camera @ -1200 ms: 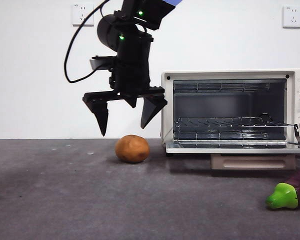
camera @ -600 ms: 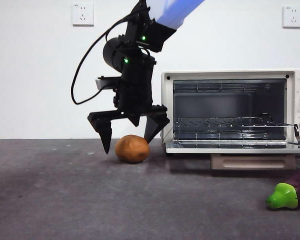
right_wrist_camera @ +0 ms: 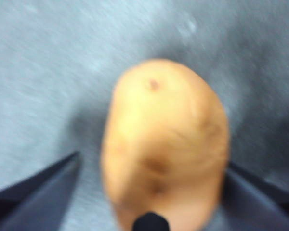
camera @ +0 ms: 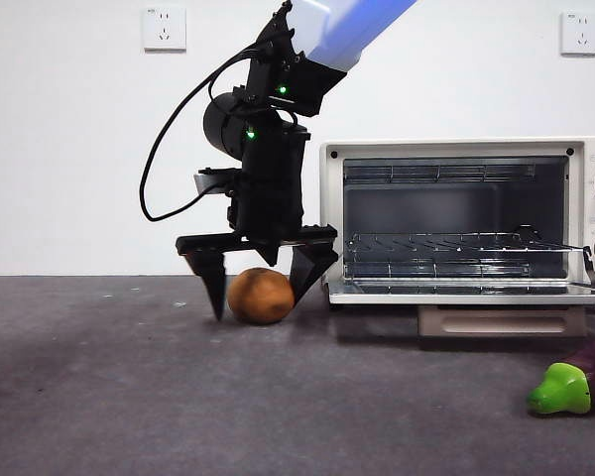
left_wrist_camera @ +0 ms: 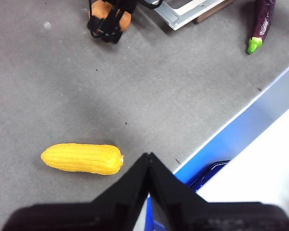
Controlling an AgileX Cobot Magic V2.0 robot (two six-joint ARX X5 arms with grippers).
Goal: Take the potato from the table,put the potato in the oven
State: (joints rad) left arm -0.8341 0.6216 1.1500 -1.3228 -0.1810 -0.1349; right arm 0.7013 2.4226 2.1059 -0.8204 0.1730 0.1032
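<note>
Jaws of the right gripper (camera: 260,290) stand wide apart astride the potato (camera: 261,296) on the grey worktop (camera: 129,397); the left gripper's (left_wrist_camera: 149,161) are together.

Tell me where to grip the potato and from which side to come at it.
Grip the potato across its rounded middle, coming straight down from above. It lies alone on the table, its sides bare. The right end effector hangs over it, open, one jaw on each side, so closing there should probably hold it.
</note>
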